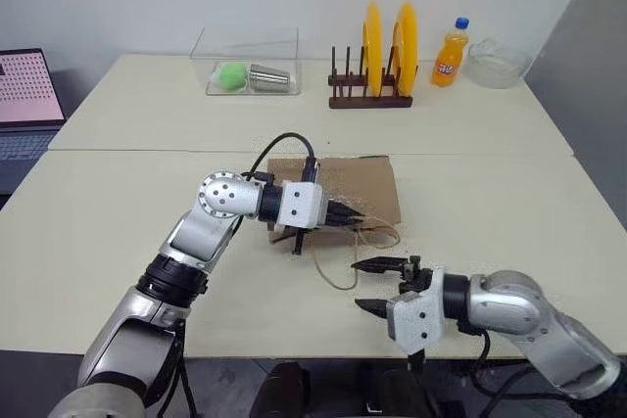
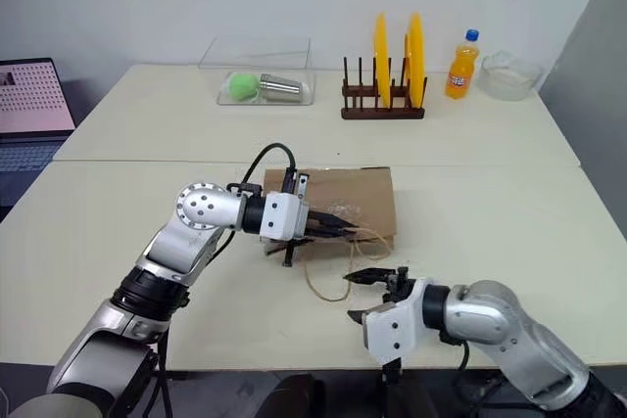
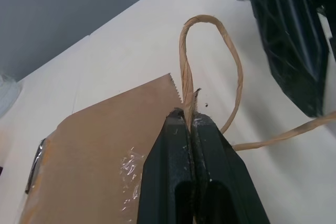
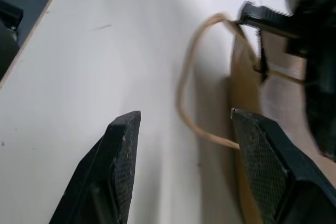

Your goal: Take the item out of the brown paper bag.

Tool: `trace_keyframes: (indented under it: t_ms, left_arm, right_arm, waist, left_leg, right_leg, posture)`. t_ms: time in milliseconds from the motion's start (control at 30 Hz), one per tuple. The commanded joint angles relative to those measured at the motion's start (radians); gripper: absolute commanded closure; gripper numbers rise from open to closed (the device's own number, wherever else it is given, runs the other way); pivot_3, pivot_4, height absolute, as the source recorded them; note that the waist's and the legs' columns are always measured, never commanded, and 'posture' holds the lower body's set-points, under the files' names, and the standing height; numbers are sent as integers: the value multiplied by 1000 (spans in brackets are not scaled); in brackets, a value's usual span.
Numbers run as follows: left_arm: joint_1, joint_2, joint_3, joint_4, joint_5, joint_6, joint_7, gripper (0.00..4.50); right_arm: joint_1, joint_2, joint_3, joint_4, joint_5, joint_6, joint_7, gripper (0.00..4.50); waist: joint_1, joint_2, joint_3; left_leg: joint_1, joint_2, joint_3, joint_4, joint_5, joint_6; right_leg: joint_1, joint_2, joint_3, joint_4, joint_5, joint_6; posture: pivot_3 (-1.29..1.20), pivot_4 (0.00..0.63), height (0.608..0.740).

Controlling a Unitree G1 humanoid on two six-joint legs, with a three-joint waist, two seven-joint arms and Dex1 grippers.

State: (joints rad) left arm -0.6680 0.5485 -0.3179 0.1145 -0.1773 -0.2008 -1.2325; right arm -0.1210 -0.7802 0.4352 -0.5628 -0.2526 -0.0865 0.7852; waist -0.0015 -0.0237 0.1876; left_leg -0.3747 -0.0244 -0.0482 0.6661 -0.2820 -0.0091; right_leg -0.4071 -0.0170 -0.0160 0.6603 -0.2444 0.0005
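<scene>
1. Brown paper bag (image 1: 338, 188) lies flat on the table (image 1: 490, 203), about mid-table, open end toward the near edge. Item not seen; bag looks flat, contents can't be told.
2. Two tan loop handles (image 1: 343, 261) trail out of the bag's near end onto the table toward the near edge.
3. Left gripper (image 3: 190, 121) fingers together, clamped on one handle right at the bag's serrated mouth edge; that handle loops out past the fingertips in the left wrist view.
4. Left gripper sits over the bag's near edge, pointing toward the robot's right.
5. Right gripper (image 1: 377, 286) just off the bag's near end, close to the table's near edge, fingers apart, nothing between them. It points toward the robot's left, at the handle loops.
6. In the right wrist view a handle loop lies on the table between and beyond the two spread fingers (image 4: 123, 145), not touching them.
7. Far edge: clear bin (image 1: 250, 66) with a green ball (image 1: 231, 75) and a metal cup (image 1: 271, 78), plate rack (image 1: 370, 95) with two yellow plates (image 1: 373, 46), orange drink bottle (image 1: 450, 54), glass bowl (image 1: 498, 63) at the far right corner.
8. Laptop (image 1: 24, 105) off the table's left edge.
</scene>
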Motion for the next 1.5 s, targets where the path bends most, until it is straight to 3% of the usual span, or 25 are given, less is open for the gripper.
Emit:
trace_keyframes:
  t_ms: [33,167,200,267,467,500,1300,1433,1500]
  left_arm:
    - [-24,-3,27,-18,-4,0,2,4478]
    - [-23,1,32,-22,-2,3,2,4478]
    - [-23,2,33,-25,-3,5,3,4495]
    - [-23,4,35,-30,-4,11,4,4500]
    - [-43,5,47,-38,-6,47,15,4500]
    - [-51,1,53,-39,-12,69,22,4500]
    - [-265,-39,169,-5,-88,437,118,4500]
    - [-279,-20,181,0,-111,445,76,4500]
    - [-277,-11,187,-2,-134,461,50,4500]
  right_arm:
    - [-44,38,12,39,-53,-61,-15,1605]
    - [-86,99,23,100,-108,-78,-37,1605]
    - [-95,117,27,112,-123,-80,-45,1790]
    - [-106,145,35,133,-138,-78,-45,2209]
    - [-99,164,49,168,-168,-97,-17,4369]
    - [-92,161,55,169,-172,-98,-9,4477]
    - [-28,119,117,187,-233,-68,127,4477]
    - [-22,120,80,142,-160,-19,158,4477]
    - [-19,131,55,120,-108,-15,152,4099]
  waist:
    - [0,0,0]
    - [0,0,0]
    - [0,0,0]
    - [0,0,0]
    - [0,0,0]
    - [0,0,0]
    - [-1,0,0]
    - [-1,0,0]
    - [-1,0,0]
  left_leg:
    - [0,0,0,0,0,0]
    - [1,0,0,0,0,0]
    - [1,0,0,0,0,0]
    - [1,0,0,0,0,0]
    - [1,0,0,0,0,0]
    - [1,0,0,1,0,0]
    - [2,0,0,1,0,0]
    - [2,0,0,1,0,-1]
    - [2,0,0,1,1,-1]
  right_leg:
    - [0,0,0,0,0,0]
    - [0,0,1,2,0,0]
    - [0,0,1,2,0,0]
    - [0,0,1,2,0,0]
    - [0,0,1,2,0,0]
    - [0,0,1,2,0,0]
    - [0,0,1,3,0,0]
    - [0,0,1,3,0,0]
    - [0,0,1,3,0,0]
  posture:
    - [0,150,740]
    - [0,150,740]
    - [0,150,740]
    - [0,150,740]
    - [0,150,740]
    - [0,150,740]
    - [0,150,740]
    - [0,150,740]
    - [0,150,740]
